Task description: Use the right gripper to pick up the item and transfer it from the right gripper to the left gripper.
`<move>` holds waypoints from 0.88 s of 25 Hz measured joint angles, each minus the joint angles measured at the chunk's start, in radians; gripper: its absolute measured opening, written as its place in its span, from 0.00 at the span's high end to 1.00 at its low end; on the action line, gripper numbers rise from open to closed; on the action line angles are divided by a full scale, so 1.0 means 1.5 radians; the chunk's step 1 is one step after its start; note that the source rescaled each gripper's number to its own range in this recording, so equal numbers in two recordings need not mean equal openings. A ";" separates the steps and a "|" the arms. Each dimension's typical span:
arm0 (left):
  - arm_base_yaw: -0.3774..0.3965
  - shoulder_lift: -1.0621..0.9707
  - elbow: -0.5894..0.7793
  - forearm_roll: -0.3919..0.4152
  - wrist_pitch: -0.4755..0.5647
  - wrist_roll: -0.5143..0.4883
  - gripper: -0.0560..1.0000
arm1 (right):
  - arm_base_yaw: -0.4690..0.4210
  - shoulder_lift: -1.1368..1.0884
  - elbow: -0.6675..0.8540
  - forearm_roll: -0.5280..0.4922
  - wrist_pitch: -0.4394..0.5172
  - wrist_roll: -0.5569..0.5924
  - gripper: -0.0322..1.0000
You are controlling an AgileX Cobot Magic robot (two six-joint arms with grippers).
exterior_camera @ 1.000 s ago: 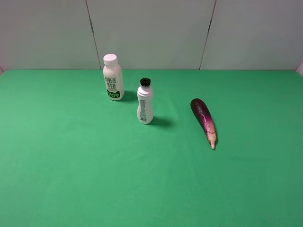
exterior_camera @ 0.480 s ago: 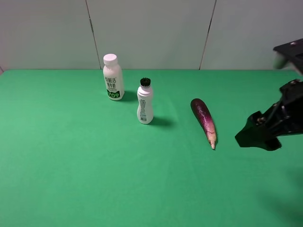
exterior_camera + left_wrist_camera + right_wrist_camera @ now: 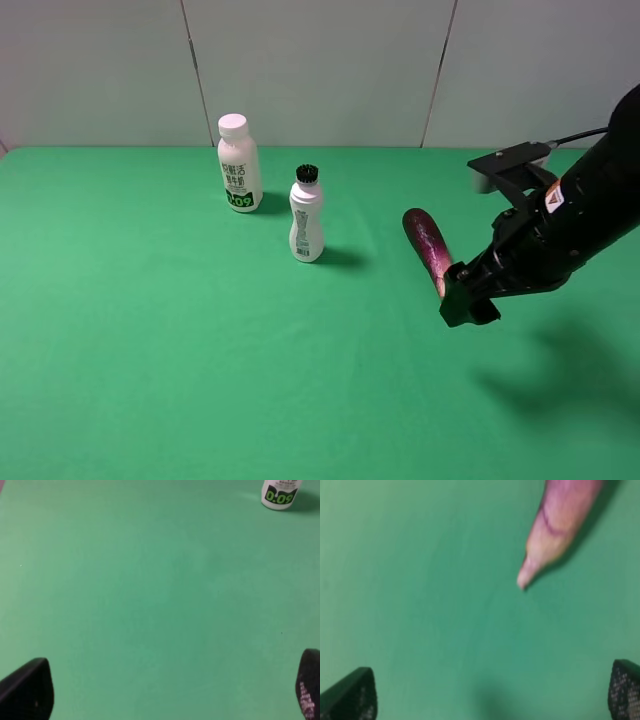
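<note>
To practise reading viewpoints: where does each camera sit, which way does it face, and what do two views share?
Exterior high: mounted high, looking down on the green table, two bottles, eggplant; shows the right gripper.
Left wrist: on the left arm, facing table and one bottle's base; left gripper fingertips show.
Right wrist: on the right arm, facing the eggplant's tan tip; fingertips show.
Exterior and right wrist share the eggplant.

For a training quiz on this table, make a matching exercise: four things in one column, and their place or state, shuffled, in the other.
Things:
1. eggplant
2. white-capped bottle
3. black-capped bottle
4. right gripper

Place or state:
A. open, close to the eggplant's pale tip
B. standing farthest back
C. lying flat
D. standing between the other bottle and the eggplant

Pairs: 1-C, 2-B, 3-D, 4-A
</note>
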 joint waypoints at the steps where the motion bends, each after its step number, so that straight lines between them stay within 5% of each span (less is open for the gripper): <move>1: 0.000 0.000 0.000 0.000 0.000 0.000 0.07 | 0.000 0.012 0.000 -0.001 -0.013 0.000 0.00; 7: 0.000 0.000 0.000 0.000 0.000 0.000 0.07 | 0.000 0.076 -0.009 -0.001 -0.084 0.009 0.00; 22: 0.000 0.000 0.000 0.000 0.000 0.000 0.07 | 0.000 0.259 -0.150 -0.138 -0.084 0.118 0.00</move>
